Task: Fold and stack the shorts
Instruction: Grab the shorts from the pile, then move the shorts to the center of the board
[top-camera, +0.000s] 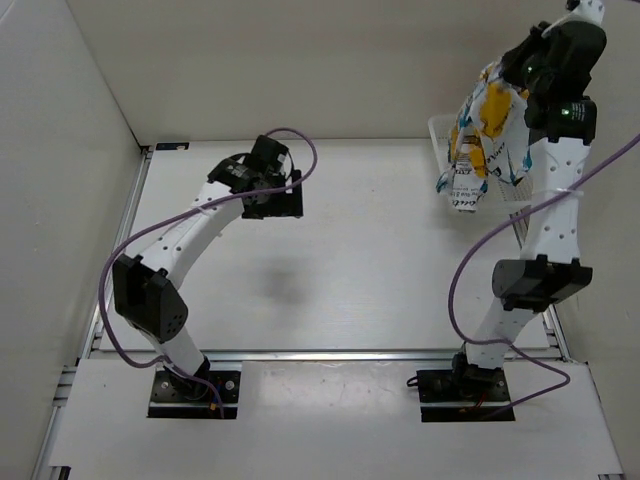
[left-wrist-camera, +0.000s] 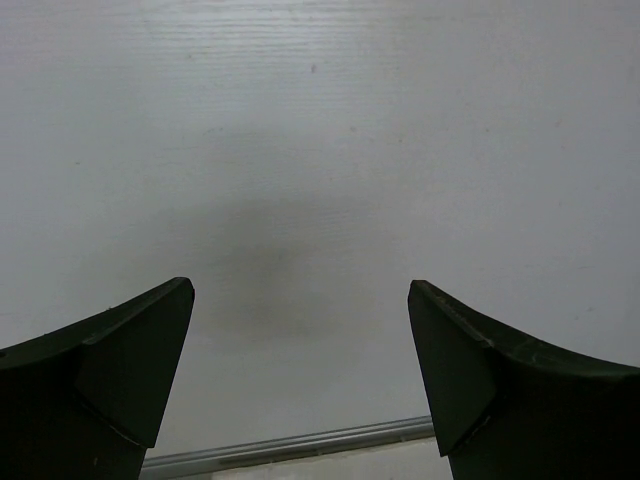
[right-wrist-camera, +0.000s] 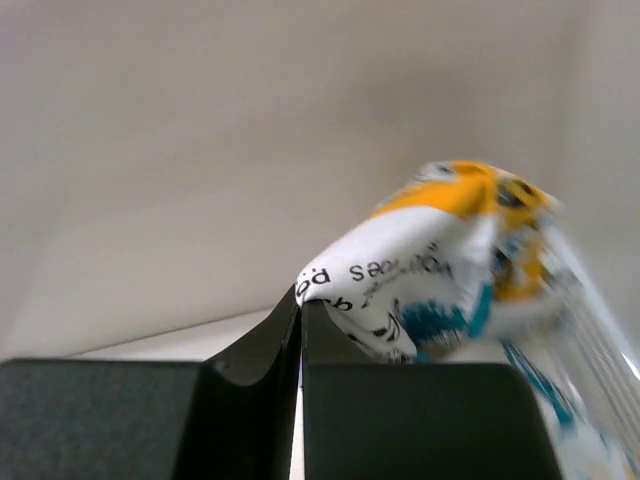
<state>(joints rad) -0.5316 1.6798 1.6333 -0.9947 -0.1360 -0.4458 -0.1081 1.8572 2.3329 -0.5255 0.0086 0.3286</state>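
The shorts (top-camera: 483, 140), white with yellow-orange, teal and black print, hang in the air at the far right, lifted above the white mesh basket (top-camera: 505, 195). My right gripper (top-camera: 520, 75) is raised high and shut on the shorts' upper edge. In the right wrist view the fabric (right-wrist-camera: 430, 265) bunches out from between the closed fingertips (right-wrist-camera: 300, 300) and trails down to the right. My left gripper (top-camera: 275, 195) hovers over the middle-left of the table, open, with only bare table between its fingers (left-wrist-camera: 140, 370).
The mesh basket stands at the table's far right edge, partly hidden by the right arm. White walls close in the table at the back and left. A metal rail (left-wrist-camera: 290, 448) runs along the table's near edge.
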